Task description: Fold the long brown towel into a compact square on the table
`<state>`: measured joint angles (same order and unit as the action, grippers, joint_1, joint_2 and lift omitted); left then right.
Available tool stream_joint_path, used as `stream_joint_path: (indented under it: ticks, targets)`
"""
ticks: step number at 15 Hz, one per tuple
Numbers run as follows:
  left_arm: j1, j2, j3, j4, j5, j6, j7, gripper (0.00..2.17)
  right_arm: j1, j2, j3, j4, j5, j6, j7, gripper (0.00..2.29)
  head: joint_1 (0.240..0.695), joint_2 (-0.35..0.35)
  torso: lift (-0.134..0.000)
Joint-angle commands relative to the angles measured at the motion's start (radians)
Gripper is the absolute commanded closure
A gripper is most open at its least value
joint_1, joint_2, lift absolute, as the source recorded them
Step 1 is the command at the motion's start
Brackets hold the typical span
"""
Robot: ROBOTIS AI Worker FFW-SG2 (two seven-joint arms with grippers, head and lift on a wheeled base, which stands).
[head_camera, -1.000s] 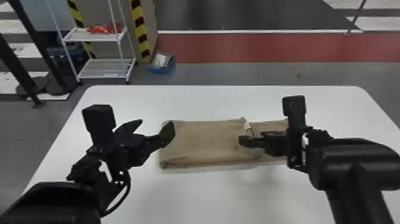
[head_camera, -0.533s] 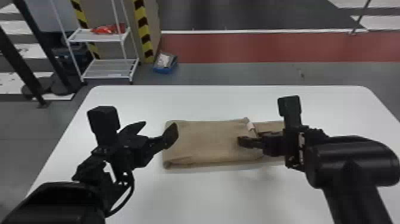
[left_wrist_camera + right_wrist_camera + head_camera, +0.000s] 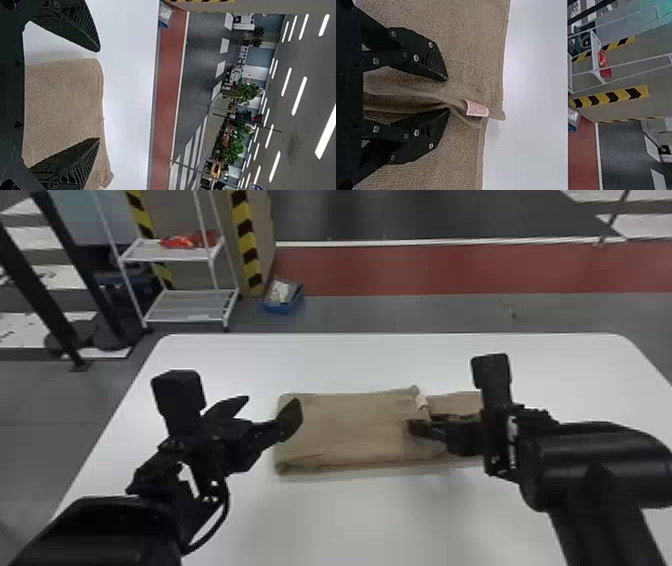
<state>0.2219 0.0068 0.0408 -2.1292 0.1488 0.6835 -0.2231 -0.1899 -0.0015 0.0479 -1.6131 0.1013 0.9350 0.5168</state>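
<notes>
In the head view the brown towel point(image 3: 350, 430) lies as a folded rectangle, with a thinner part reaching right beneath the right gripper point(image 3: 421, 424). The left gripper point(image 3: 274, 402) stands over the towel's left end. Its fingers are wide apart in the left wrist view, where the left gripper point(image 3: 99, 95) has the towel point(image 3: 63, 107) below and no cloth pinched. The right gripper point(image 3: 448, 95) is open in the right wrist view, its fingers either side of a raised towel edge point(image 3: 427, 97). A white label point(image 3: 476, 109) sticks out from that edge, near a corner.
The white table point(image 3: 380, 360) surrounds the towel, with bare surface behind and in front. Beyond its far edge stand a white shelf rack point(image 3: 187, 307) and a blue box point(image 3: 282, 297) on the floor.
The head view has shifted slightly. Against the table, the right gripper is a little farther left than a second ago. The towel's folded shape looks unchanged.
</notes>
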Motion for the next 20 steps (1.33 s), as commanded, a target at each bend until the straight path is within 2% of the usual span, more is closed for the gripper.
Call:
stream_joint_path:
  ticks: [1, 15, 16, 20]
  targets:
    - [0.002, 0.001, 0.001, 0.000, 0.000, 0.000, -0.002, 0.08, 0.014, 0.002, -0.005, -0.018, -0.002, 0.003, 0.000, 0.76, 0.695, 0.057, -0.123]
    - [0.002, 0.001, 0.002, 0.006, -0.003, 0.003, -0.002, 0.08, 0.006, 0.002, 0.006, -0.054, -0.003, 0.015, 0.002, 0.77, 0.695, 0.059, -0.123]
    - [0.002, 0.001, 0.002, 0.006, -0.003, 0.003, -0.002, 0.08, 0.004, 0.002, 0.007, -0.054, -0.003, 0.015, 0.003, 1.00, 0.695, 0.060, -0.123]
    - [0.002, 0.001, 0.002, 0.011, -0.003, 0.003, -0.004, 0.08, 0.004, 0.002, 0.006, -0.059, -0.003, 0.022, 0.003, 1.03, 0.695, 0.063, -0.123]
